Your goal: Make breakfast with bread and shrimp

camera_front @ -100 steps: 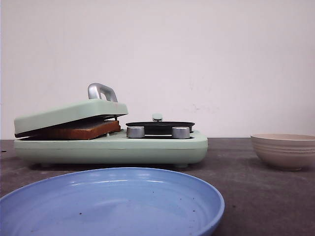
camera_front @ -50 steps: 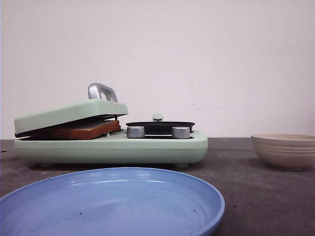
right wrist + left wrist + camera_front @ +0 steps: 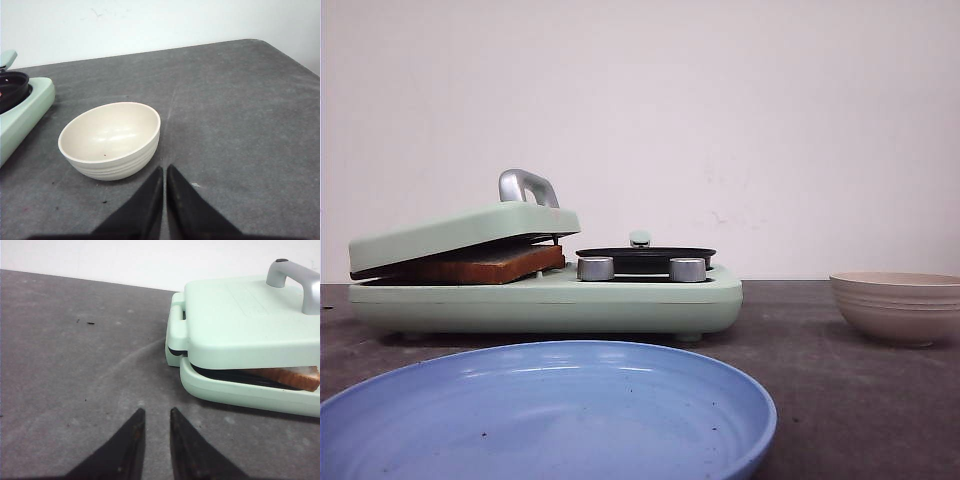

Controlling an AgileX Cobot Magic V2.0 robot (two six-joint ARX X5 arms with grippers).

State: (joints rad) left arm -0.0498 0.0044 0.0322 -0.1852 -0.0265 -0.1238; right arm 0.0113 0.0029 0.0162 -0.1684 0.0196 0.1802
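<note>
One slice of bread (image 3: 490, 265) with a brown crust lies in the mint-green sandwich maker (image 3: 550, 300), under its lowered lid (image 3: 460, 232), which rests tilted on it. The bread's edge also shows in the left wrist view (image 3: 295, 378). A second slice and the shrimp are not visible. My left gripper (image 3: 155, 412) hovers over bare table beside the maker's hinge end, jaws a narrow gap apart and empty. My right gripper (image 3: 164, 169) is shut and empty, just beside the cream bowl (image 3: 110, 139). Neither gripper shows in the front view.
A blue plate (image 3: 540, 410) sits at the table's front. The cream bowl (image 3: 897, 305) stands at the right. A black pan (image 3: 645, 256) with a small knob sits on the maker's right half, behind two silver dials. The lid has a silver handle (image 3: 295, 277).
</note>
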